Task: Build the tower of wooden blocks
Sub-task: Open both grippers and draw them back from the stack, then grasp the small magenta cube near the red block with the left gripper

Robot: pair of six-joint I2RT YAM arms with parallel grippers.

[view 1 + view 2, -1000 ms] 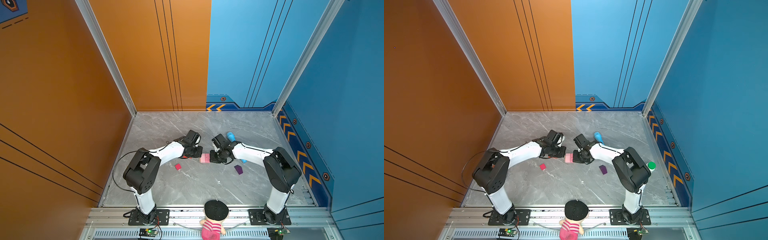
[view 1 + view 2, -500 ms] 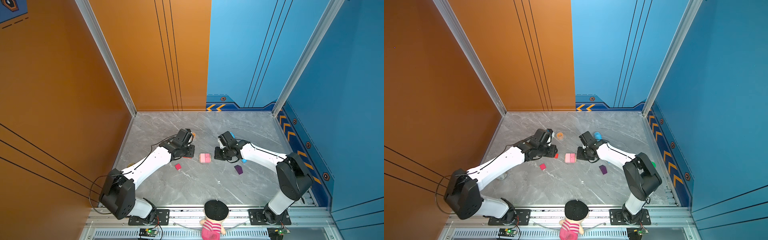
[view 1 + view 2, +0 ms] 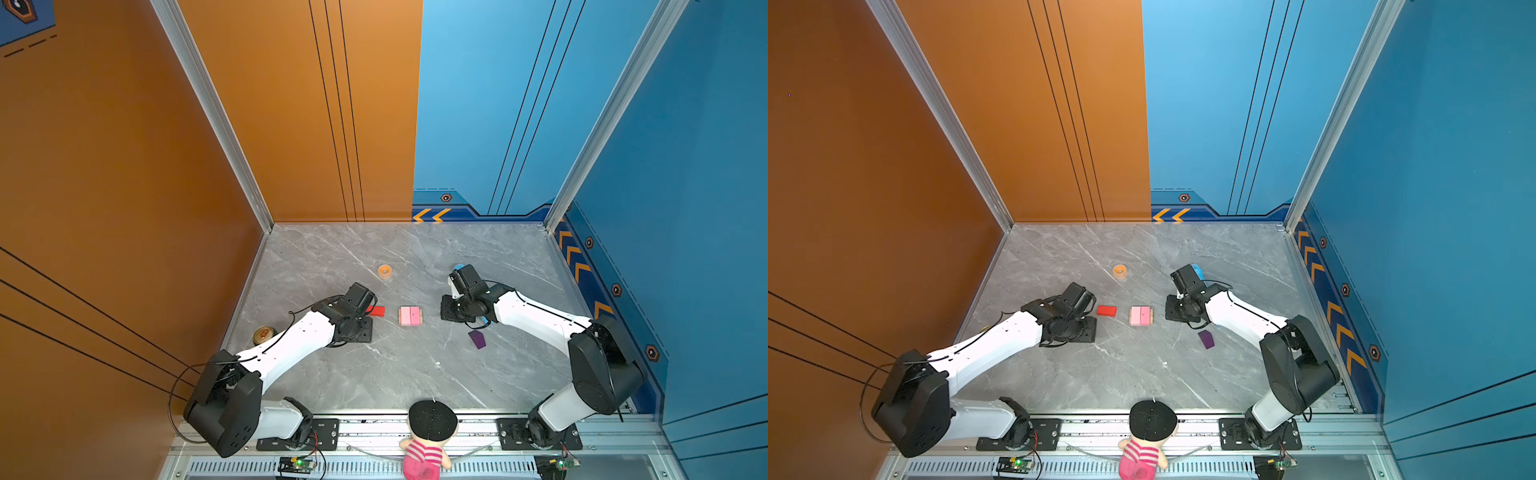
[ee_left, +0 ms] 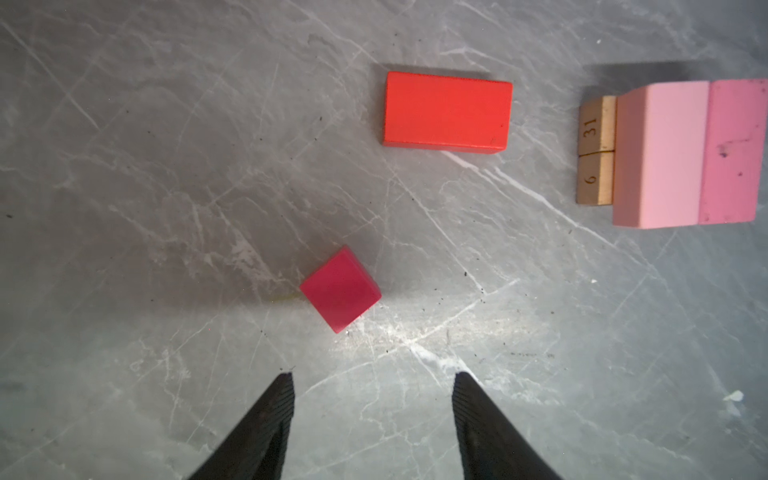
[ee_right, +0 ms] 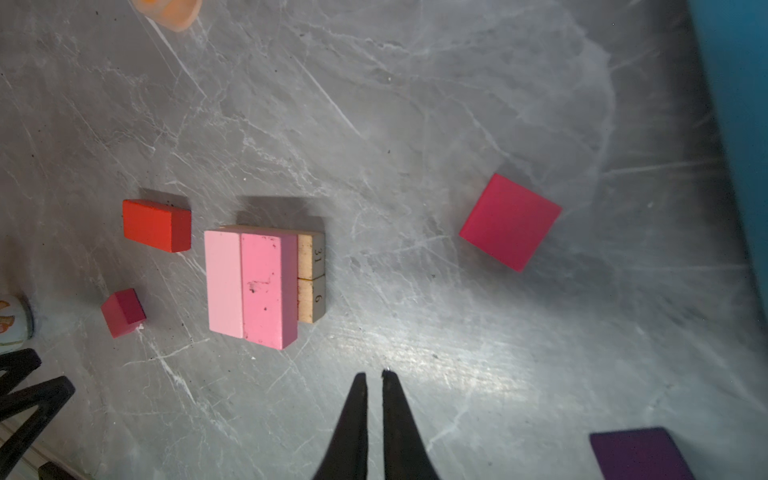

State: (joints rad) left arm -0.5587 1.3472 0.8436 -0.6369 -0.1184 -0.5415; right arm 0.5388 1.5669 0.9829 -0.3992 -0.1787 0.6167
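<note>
Two pale pink bricks (image 3: 410, 316) (image 3: 1140, 316) lie side by side on two tan slabs (image 5: 311, 274) mid-table. Left of them is the red brick (image 3: 377, 311) (image 4: 446, 109). My left gripper (image 4: 374, 378) (image 3: 360, 332) hangs open and empty over a magenta cube (image 4: 340, 289), which my arm hides in both top views. My right gripper (image 5: 374, 375) (image 3: 451, 311) is right of the stack, shut to a thin slit and holding nothing. A second magenta cube (image 5: 510, 222) lies beyond it. The purple house-shaped piece (image 3: 477, 339) (image 3: 1206, 339) sits nearer the front.
An orange tape ring (image 3: 385, 271) lies behind the blocks. A blue tube (image 3: 1198, 272) pokes out behind my right wrist. A can (image 3: 264, 334) stands by the left wall and a doll (image 3: 430, 436) sits at the front rail.
Both grippers have drawn back from the pink bricks. The left one swung leftward and forward over the magenta cube and opened. The right one moved a little to the right.
</note>
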